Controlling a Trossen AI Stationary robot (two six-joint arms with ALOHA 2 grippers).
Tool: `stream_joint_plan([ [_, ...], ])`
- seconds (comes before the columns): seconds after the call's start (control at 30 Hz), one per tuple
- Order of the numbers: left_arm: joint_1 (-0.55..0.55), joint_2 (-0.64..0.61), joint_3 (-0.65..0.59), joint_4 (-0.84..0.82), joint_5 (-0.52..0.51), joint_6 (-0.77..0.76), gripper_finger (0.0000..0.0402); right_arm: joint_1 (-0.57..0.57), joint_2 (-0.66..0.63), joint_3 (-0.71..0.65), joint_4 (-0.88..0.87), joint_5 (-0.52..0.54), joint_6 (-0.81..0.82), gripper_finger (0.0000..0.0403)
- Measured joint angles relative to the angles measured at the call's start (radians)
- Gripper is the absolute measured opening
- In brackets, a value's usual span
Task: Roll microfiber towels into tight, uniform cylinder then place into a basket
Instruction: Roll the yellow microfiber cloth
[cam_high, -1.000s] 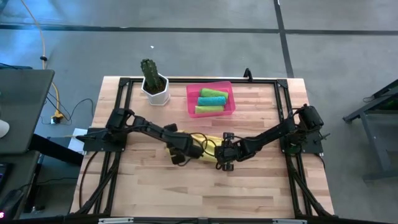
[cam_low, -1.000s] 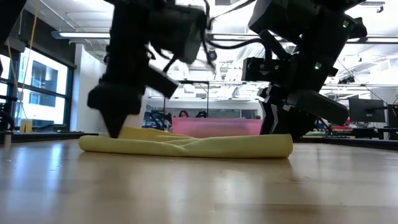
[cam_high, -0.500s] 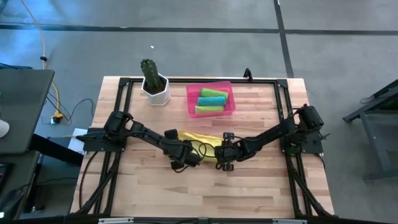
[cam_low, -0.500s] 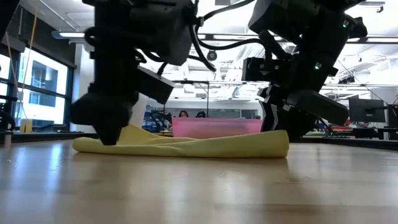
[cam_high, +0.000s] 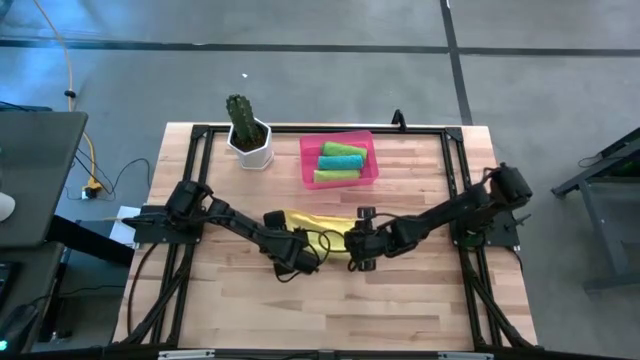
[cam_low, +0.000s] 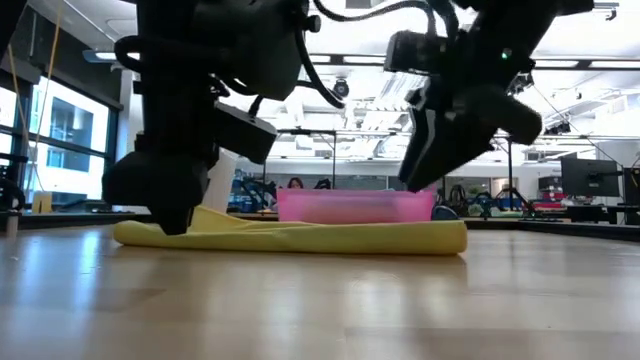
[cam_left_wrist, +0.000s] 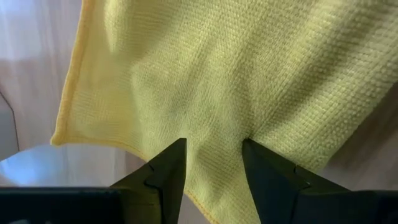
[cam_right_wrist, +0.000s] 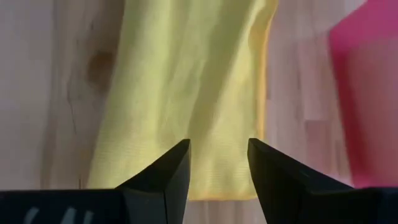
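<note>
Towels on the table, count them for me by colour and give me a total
Yellow towel, lying on the table between the two arms: 1
Lime green towels, rolled in the pink basket: 2
Teal towel, rolled, between the two green ones: 1
Total: 4

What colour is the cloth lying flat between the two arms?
Yellow. The towel shows best in the left wrist view.

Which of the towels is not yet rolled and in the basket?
The yellow towel, lying loosely spread on the table between both grippers; the green and teal ones sit rolled in the pink basket.
</note>
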Motion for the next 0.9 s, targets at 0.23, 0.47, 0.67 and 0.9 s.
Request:
stream_joint_plan([
  [0.23,-0.014,0.001,0.000,0.001,-0.016,-0.018,0.0149,-0.033,0.028,-0.020,0.083,0.003,0.013,0.0154],
  [0.47,-0.045,0.001,-0.001,0.002,-0.018,0.016,0.0134,-0.085,0.080,-0.064,0.082,0.003,0.014,0.0154],
  [0.67,-0.064,0.001,-0.003,-0.002,-0.011,0.020,0.0125,-0.118,0.079,-0.087,0.056,-0.010,0.016,0.0154],
  [0.9,-0.089,0.002,0.003,-0.006,-0.054,0.023,0.0124,-0.120,0.074,-0.096,0.054,-0.027,0.041,0.0154],
])
